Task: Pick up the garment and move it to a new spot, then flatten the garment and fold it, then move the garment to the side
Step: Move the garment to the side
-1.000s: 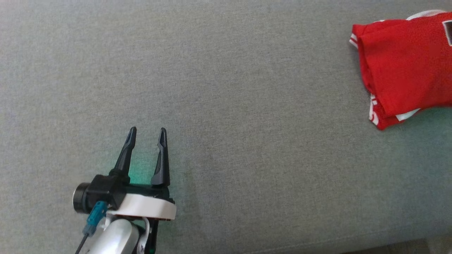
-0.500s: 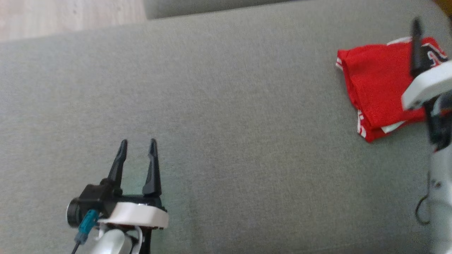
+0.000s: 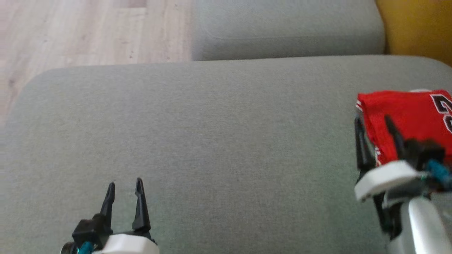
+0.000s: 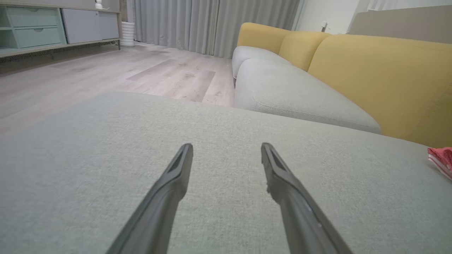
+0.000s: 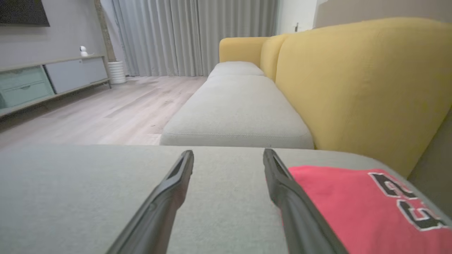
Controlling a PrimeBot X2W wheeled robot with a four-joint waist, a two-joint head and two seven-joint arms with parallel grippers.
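Observation:
The garment (image 3: 406, 116) is a red jersey with black and white numbers, lying folded on the grey cushion (image 3: 212, 141) at the far right. In the right wrist view the garment (image 5: 356, 208) lies flat just right of my fingers. My right gripper (image 3: 374, 123) hovers at the jersey's left edge, open, one finger over the red cloth and one over bare cushion. My left gripper (image 3: 125, 185) stands open near the front left of the cushion, nothing between its fingers. A red corner of the garment (image 4: 441, 158) shows at the right edge of the left wrist view.
A second grey cushion (image 3: 286, 28) lies beyond the one I work on. A yellow sofa back (image 5: 353, 88) rises on the right. Wooden floor (image 3: 70, 31) lies at the far left, with a low cabinet (image 4: 53, 24) and grey curtains (image 5: 194, 35) further off.
The head camera has tilted up, so the floor and far cushion now show. My right gripper has come into view and now stands at the jersey's left edge. The left gripper stays open.

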